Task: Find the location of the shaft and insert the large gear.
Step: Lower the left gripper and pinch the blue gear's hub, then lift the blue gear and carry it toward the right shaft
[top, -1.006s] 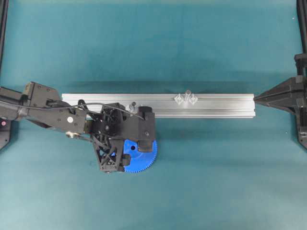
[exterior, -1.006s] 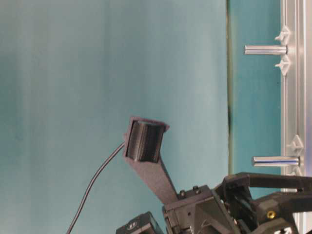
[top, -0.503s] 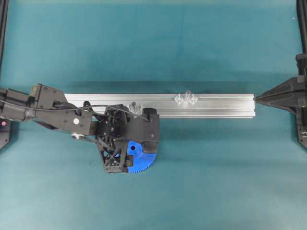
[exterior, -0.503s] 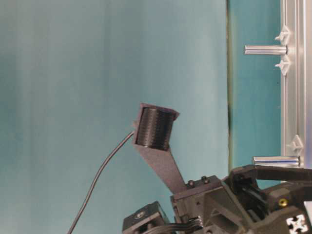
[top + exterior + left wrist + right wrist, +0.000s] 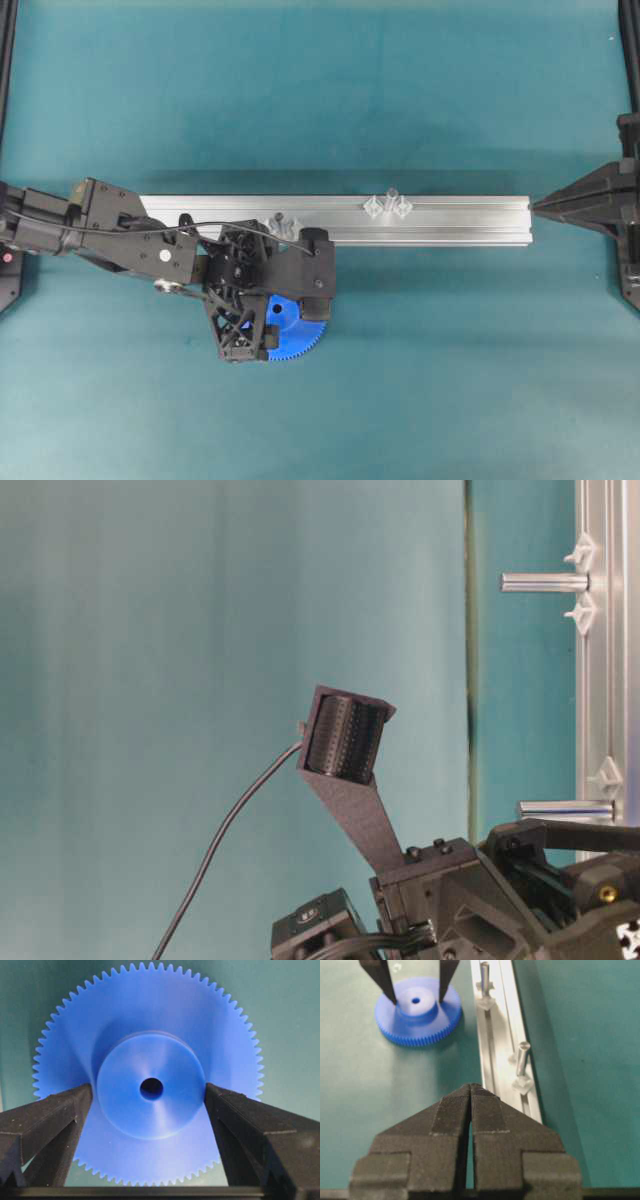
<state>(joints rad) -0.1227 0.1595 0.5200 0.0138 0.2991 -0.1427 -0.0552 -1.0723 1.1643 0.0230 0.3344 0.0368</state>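
The work surface is a teal mat (image 5: 420,100) with an aluminium rail (image 5: 450,220) laid across its middle. I read the large gear (image 5: 148,1080) as lying flat on the mat just beside the near edge of the rail, hub up, not yet lifted. My left gripper (image 5: 149,1097) is lowered over it with its fingers (image 5: 50,1117) spread wide, one on each side of the raised hub; the wrist view shows them at the hub's sides, but I cannot tell whether they touch it. My right gripper (image 5: 471,1095) sits off the rail's far end, fingers pressed together and holding nothing. Two upright pins stand on the rail; the shaft (image 5: 391,192) near mid-rail is well apart from the gear, while the look-alike pin (image 5: 279,219) stands just beside the left wrist. Status: approach appears complete. Remaining: grasp, lift, carry, align bore, insert.
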